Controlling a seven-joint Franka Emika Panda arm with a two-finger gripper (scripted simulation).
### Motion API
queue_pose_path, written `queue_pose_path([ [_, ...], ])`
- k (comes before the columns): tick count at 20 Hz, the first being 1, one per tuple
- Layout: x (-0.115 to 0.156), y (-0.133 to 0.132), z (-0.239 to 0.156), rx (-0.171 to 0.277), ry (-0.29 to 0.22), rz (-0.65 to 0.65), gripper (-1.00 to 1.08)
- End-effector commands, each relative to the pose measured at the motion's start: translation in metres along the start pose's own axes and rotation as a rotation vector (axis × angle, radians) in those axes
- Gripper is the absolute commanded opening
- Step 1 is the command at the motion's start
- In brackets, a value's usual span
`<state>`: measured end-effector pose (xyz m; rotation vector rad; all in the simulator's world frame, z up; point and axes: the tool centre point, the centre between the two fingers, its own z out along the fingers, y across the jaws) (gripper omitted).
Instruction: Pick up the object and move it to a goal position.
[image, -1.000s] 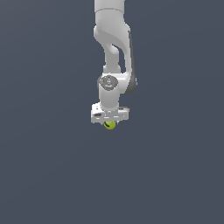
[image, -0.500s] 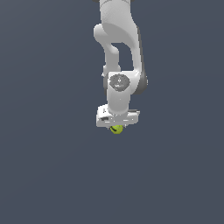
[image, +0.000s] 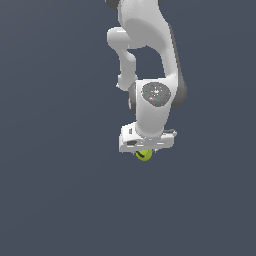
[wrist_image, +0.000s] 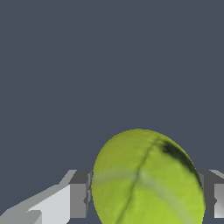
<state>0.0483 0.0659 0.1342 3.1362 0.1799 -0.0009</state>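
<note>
A small yellow-green ball (image: 144, 155) with a dark mark hangs just under the white gripper (image: 145, 153) in the exterior view, near the middle of the picture. The white arm reaches down from the top edge. In the wrist view the ball (wrist_image: 146, 179) fills the space between the two grey fingers (wrist_image: 78, 194), which press on both its sides. The gripper is shut on the ball and holds it off the dark grey ground. No goal marker shows.
A plain dark grey ground (image: 60, 200) fills both views. No other objects or edges show.
The arm has moved nearer the camera and toward the exterior view's right, lower in the picture, carrying the ball with it. The grip on the ball is unchanged.
</note>
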Motion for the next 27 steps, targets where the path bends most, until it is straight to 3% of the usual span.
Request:
queue_pose_path([
  [1, 0.014, -0.007, -0.010, 0.000, 0.001, 0.001, -1.00],
  [13, 0.063, -0.033, -0.043, 0.000, 0.001, 0.000, -1.00],
  [27, 0.080, -0.041, -0.053, 0.000, 0.001, 0.000, -1.00],
])
